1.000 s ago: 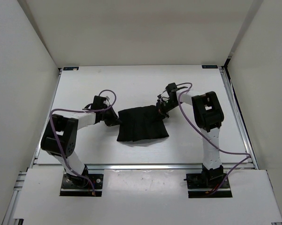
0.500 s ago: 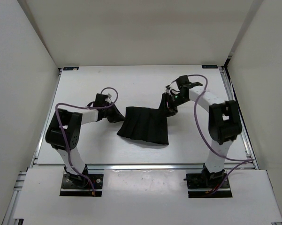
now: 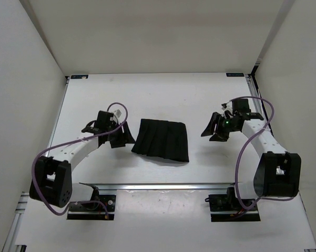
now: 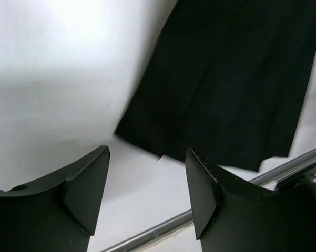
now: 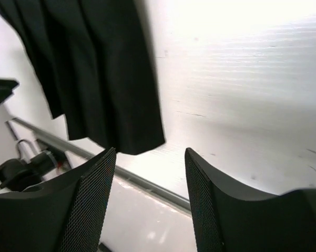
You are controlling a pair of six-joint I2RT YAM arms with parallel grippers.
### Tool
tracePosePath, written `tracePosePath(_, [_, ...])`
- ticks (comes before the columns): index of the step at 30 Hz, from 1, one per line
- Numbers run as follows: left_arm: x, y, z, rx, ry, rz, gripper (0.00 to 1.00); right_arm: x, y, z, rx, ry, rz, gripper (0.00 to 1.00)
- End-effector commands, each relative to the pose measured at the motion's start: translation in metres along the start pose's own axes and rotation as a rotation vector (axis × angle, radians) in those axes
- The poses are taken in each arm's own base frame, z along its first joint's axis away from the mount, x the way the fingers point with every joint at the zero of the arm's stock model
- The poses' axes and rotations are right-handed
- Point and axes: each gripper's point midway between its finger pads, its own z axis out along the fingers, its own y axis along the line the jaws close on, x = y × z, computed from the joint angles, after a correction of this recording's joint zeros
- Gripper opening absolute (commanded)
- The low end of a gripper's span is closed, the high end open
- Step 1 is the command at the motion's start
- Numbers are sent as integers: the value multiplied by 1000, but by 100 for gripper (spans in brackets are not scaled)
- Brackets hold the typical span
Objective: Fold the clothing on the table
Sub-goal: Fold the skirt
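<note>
- Two arms reach in from the near edge of the table (image 3: 147,94), one on each side of the clothing (image 3: 163,139).
- The left arm's elbel sits low at the near left, and its forearm runs right and away to the wrist, with a purple cable (image 3: 58,153) looping along it.
- The left gripper (image 3: 121,135) points right, just beside the skirt's left edge. Its jaws stand wide apart with nothing between them.
- In the left wrist view the fingers (image 4: 87,184) frame bare white tabletop. The skirt's near left corner lies just beyond their tips and clear of them.
- The clothing lies flat in the middle of the table, between the two grippers, its pleats running near to far.
- The right gripper (image 3: 214,131) points left towards the skirt's right edge, with a clear strip of table between them. Its jaws are also spread and hold nothing.
- The right arm's elbow hangs at the near right, and its forearm climbs away and left to the wrist.
- In the right wrist view the skirt's near right corner lies beyond the left finger (image 5: 89,205), not touching it, and the silver rail (image 5: 147,186) crosses behind.
</note>
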Motion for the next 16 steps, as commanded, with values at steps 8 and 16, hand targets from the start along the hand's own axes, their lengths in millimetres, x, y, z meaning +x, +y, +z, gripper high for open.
tracePosePath(8, [45, 44, -28, -55, 53, -90, 66, 10, -15, -13, 24, -89, -52, 61])
tracePosePath(16, [44, 47, -31, -69, 56, -24, 67, 18, -13, -6, 26, -58, -41, 62])
